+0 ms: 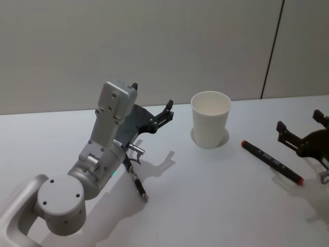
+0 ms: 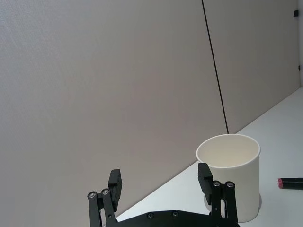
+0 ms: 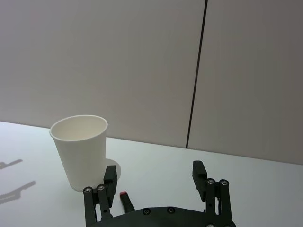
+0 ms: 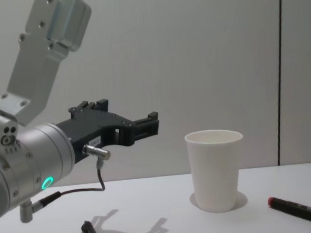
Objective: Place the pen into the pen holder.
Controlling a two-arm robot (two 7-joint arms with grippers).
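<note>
Left gripper point(image 1: 152, 98) hovers over the white table point(image 1: 216, 206), left of the pen holder point(image 1: 211, 121), its fingers spread and empty. The right gripper point(image 1: 300, 122), also spread, is near the table's right edge. The pen holder, a plain white tapered paper cup with a rolled rim, stands upright mid-table. The pen point(image 1: 272, 162), black with red ends, lies flat between cup and right gripper.

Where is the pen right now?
In the head view, the pen lies flat on the table, on the robot's right, just right of the cup and near the open right gripper.
</note>
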